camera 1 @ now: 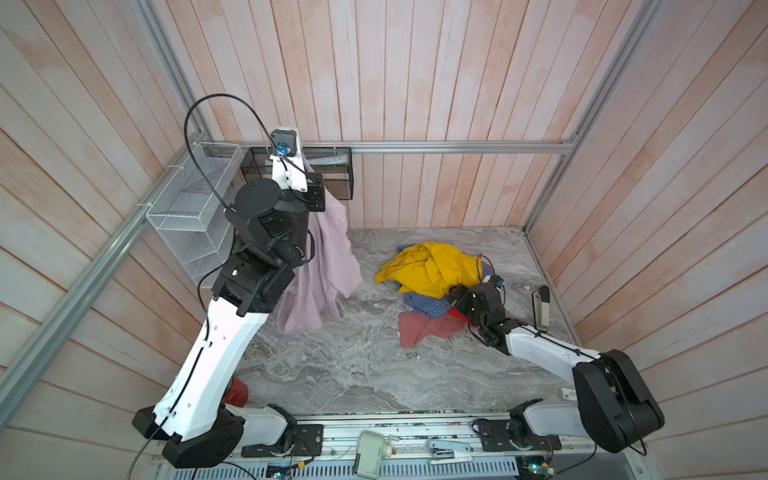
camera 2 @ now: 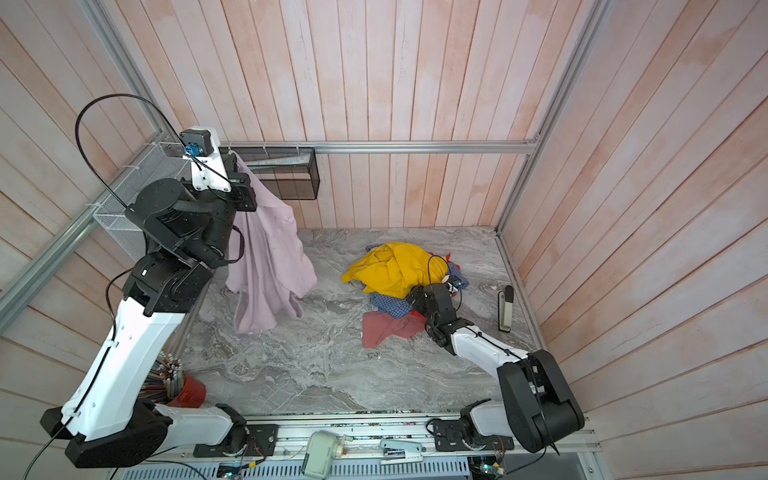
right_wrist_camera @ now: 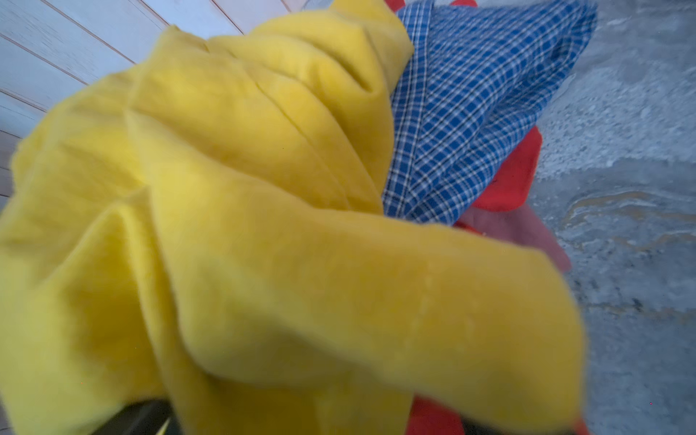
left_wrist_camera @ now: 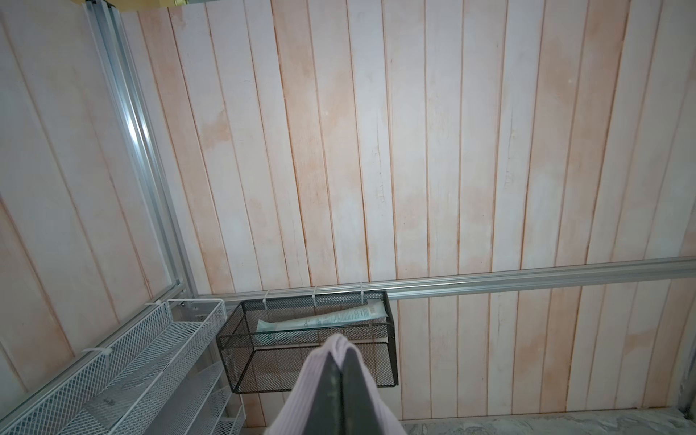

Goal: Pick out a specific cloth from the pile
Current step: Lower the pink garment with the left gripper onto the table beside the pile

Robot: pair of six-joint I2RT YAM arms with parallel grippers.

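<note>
Dangling the cloth [camera 1: 322,266] from the tightly clenched left gripper [left_wrist_camera: 342,363] at upper left of both top views, just in front of the black mesh basket [camera 1: 337,176], well apart from the pile [camera 1: 428,274] at centre right; pressing the right gripper [camera 1: 455,297], released with fingers spread wide, into the yellow garment [right_wrist_camera: 263,226] on the pile's lower right side.

We take the pile [camera 1: 432,270] on the table [camera 1: 353,374] as our mark. Left of it and apart from it, the cloth [camera 1: 324,266] hangs from the left gripper [left_wrist_camera: 341,359]. Behind and left of the pile, a mesh basket [camera 1: 341,176] hangs on the rail [camera 1: 457,146], a tube [left_wrist_camera: 324,320] lying in it. Right of the pile lies a hand tool [camera 1: 541,307].
</note>
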